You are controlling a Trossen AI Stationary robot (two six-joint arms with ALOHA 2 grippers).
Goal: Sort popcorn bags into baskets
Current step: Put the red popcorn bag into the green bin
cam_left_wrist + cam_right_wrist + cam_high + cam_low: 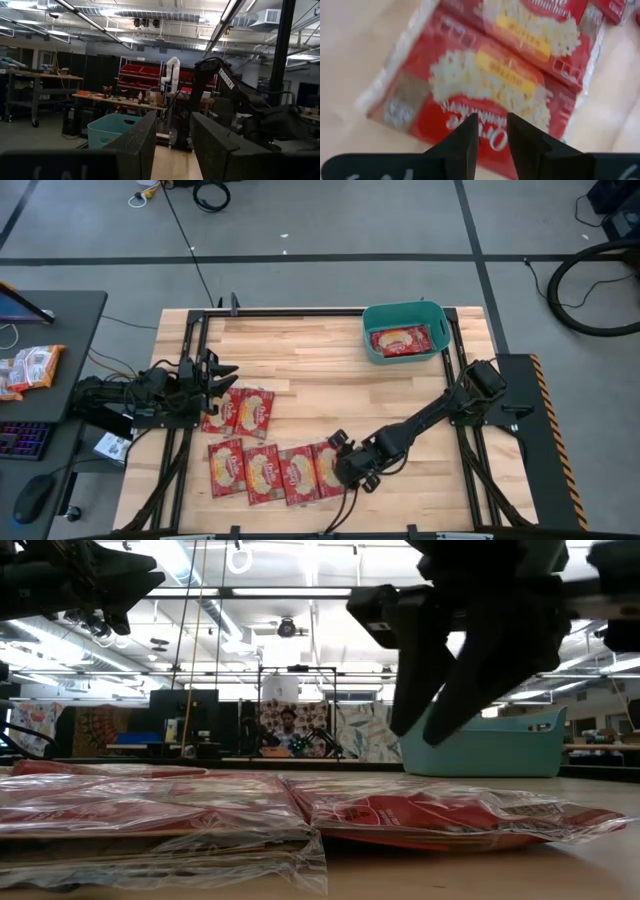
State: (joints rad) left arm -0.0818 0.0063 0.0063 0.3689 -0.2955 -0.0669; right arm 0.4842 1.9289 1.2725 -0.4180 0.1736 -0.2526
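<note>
R gripper (345, 467) – poised above end bag of front row, fingers slightly parted, nothing pinched | L gripper (222, 376) – spread, raised by L edge | popcorn bags (262, 472) – six on table, one in teal basket (372, 350)

popcorn bags (440, 815) glossy crinkled clear film; basket (375, 345) smooth teal plastic, probably; table (300, 350) pale wood planks.

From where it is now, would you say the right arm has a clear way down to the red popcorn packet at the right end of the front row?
Probably yes: the right gripper hangs directly over that red popcorn packet, jaws slightly apart, nothing between them.
</note>
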